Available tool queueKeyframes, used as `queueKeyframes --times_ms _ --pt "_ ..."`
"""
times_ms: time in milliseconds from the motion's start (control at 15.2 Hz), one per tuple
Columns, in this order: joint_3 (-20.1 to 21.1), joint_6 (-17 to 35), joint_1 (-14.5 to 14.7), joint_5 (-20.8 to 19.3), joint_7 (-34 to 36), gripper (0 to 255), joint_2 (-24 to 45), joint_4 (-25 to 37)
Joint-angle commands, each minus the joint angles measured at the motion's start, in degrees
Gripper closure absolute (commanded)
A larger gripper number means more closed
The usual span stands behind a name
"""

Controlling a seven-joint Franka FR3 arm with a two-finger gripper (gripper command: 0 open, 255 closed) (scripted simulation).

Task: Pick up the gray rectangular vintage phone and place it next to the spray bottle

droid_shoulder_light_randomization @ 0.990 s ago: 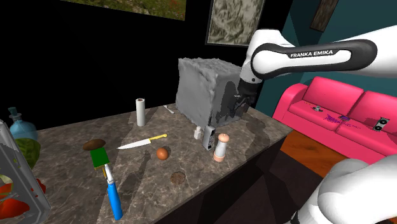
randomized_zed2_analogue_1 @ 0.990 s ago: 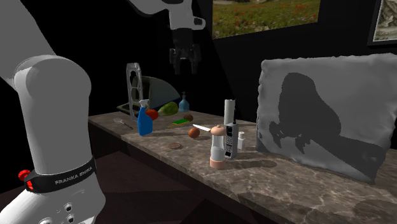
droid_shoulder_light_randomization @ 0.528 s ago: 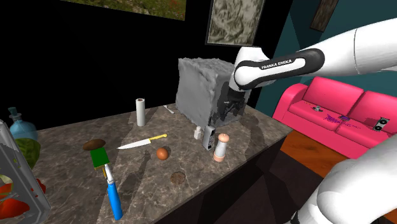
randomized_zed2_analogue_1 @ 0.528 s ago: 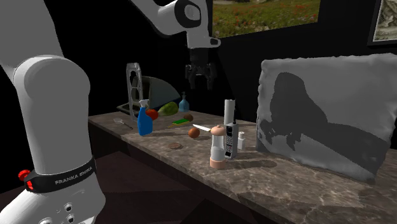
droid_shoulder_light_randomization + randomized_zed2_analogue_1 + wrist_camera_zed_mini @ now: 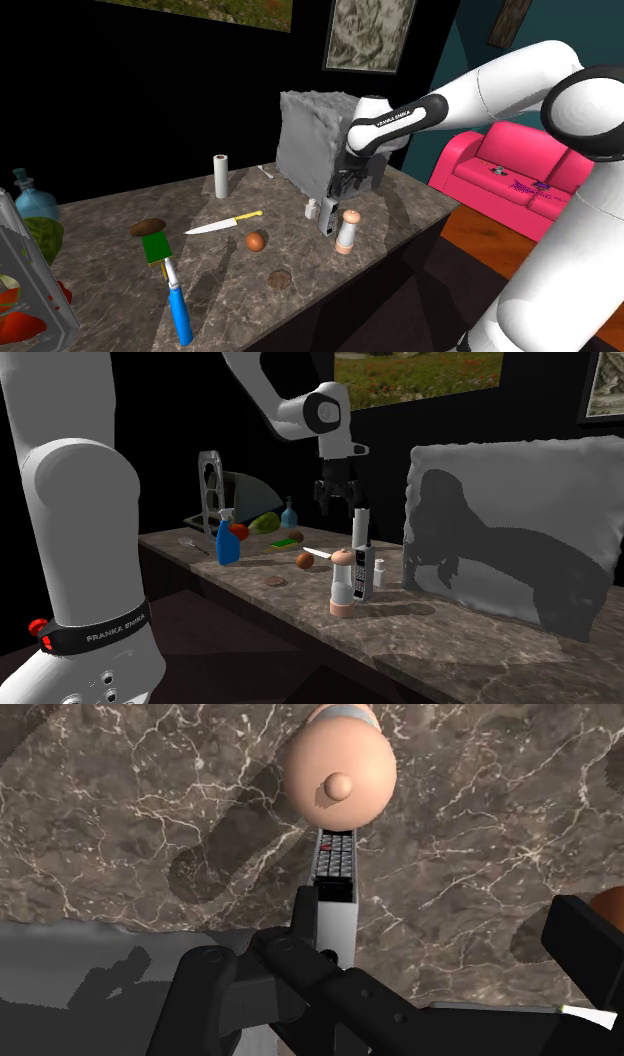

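Note:
The gray rectangular phone (image 5: 327, 216) stands upright on the dark marbled counter (image 5: 120, 205), next to a peach shaker (image 5: 347, 231). In the second exterior view the phone (image 5: 361, 574) has a black antenna and a keypad face. My gripper (image 5: 337, 503) hangs open above the phone, slightly off toward that view's left, holding nothing. In the wrist view the phone (image 5: 335, 879) lies just ahead of one finger (image 5: 300, 979), with the shaker (image 5: 337, 769) beyond it; the gripper (image 5: 440, 954) is apart from both. The blue spray bottle (image 5: 227, 540) stands far along the counter (image 5: 178, 312).
A big gray block (image 5: 318, 140) rises right behind the phone and the arm. A small white shaker (image 5: 312, 209) stands by the phone; a brown ball (image 5: 256, 241), a knife (image 5: 222, 224), a white roll (image 5: 220, 175) and a green sponge (image 5: 157, 247) lie between phone and bottle. A pink sofa (image 5: 540, 185) stands beyond the counter.
The arm has swung down and toward the phone. The gripper, open throughout, has gone from high over the counter's far part to just above the phone. Nothing on the counter moved.

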Motion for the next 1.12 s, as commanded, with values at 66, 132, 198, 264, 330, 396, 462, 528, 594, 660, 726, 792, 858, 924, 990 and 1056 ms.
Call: queueKeyframes --times_ms 66,132,198,264,330,396,462,528,594,660,726,792,858,924,990,1056 --pt "-0.6 2.4 -0.7 0.9 -1.8 0 6.9 4.6" --pt "-0.7 3.1 -1.0 1.2 -2.3 0 9.0 6.0" --pt "-0.7 3.7 -1.2 1.5 -2.8 0 11.2 7.6" --pt "-0.7 4.3 -1.5 1.8 -3.2 0 13.4 9.3" --pt "-0.7 4.8 -1.8 2.1 -3.7 0 15.6 11.0" --pt "-0.7 5.2 -2.1 2.3 -4.1 0 17.8 12.8" --pt "-0.7 5.5 -2.4 2.6 -4.5 0 19.9 14.5" --pt "-0.7 6.1 -2.4 2.7 -4.5 0 20.4 14.5" --pt "-0.6 6.7 -2.5 2.7 -4.6 0 21.0 14.5" --pt "-0.6 7.3 -2.5 2.8 -4.6 0 21.5 14.4" --pt "-0.5 7.8 -2.5 2.8 -4.6 0 22.1 14.4" --pt "-0.5 8.4 -2.6 2.9 -4.7 0 22.7 14.4" --pt "-0.5 9.0 -2.6 3.0 -4.7 0 23.3 14.5" --pt "-0.4 9.5 -2.7 3.0 -4.8 0 23.9 14.5" --pt "-0.4 9.9 -2.7 3.1 -4.8 0 24.2 14.5" --pt "-0.4 9.9 -2.7 3.1 -4.8 0 24.2 14.5"
